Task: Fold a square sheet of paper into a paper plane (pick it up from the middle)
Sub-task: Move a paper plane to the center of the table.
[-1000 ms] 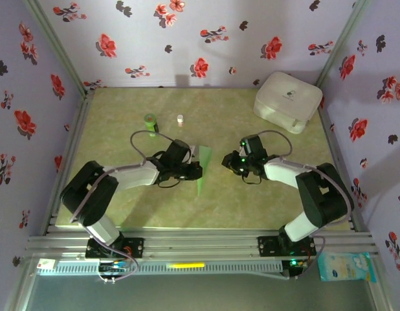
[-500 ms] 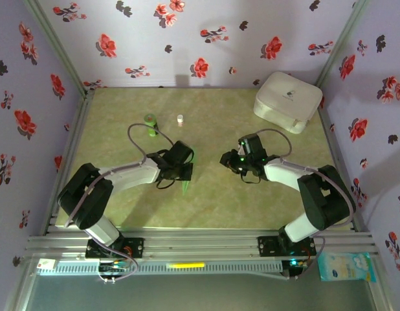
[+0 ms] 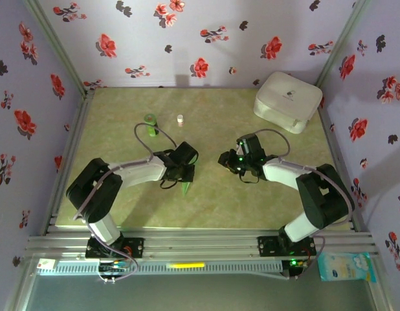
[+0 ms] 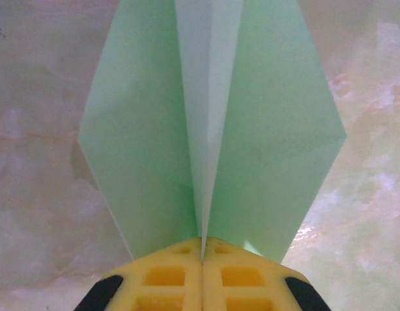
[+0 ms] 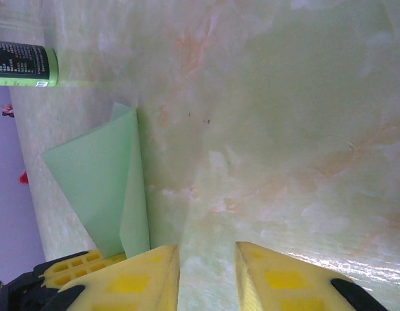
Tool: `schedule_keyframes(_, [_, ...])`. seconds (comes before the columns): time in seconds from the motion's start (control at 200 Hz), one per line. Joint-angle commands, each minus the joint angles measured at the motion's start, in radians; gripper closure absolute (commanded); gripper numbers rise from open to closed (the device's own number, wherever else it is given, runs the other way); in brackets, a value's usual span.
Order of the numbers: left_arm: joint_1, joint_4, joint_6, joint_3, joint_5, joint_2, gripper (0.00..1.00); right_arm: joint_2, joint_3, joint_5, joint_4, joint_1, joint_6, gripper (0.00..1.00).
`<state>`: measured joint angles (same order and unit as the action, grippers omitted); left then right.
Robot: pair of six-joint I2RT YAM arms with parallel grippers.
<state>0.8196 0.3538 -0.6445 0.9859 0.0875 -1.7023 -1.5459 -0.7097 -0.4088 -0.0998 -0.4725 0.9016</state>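
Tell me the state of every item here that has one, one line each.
paper plane: folded, pinched at its centre crease.
left gripper: shut on the paper plane.
right gripper: open, holding nothing.
white case: lid closed.

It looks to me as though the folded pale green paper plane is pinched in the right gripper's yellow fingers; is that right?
Not quite: the left gripper, not the right, pinches the folded pale green paper plane, as the left wrist view shows. The right gripper stands open and empty.
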Motion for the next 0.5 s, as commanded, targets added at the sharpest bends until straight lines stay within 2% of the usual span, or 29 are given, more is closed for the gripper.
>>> schedule_keyframes(0.0, [0.011,0.038,-0.013,0.026,0.024,-0.023,0.93,-0.019,-0.023,-0.016,-0.006,-0.008,0.01,0.72])
schedule_keyframes(0.495, [0.018,0.076,0.0,0.065,0.021,-0.059,0.88,-0.024,-0.014,0.001,-0.005,-0.008,0.009,0.71])
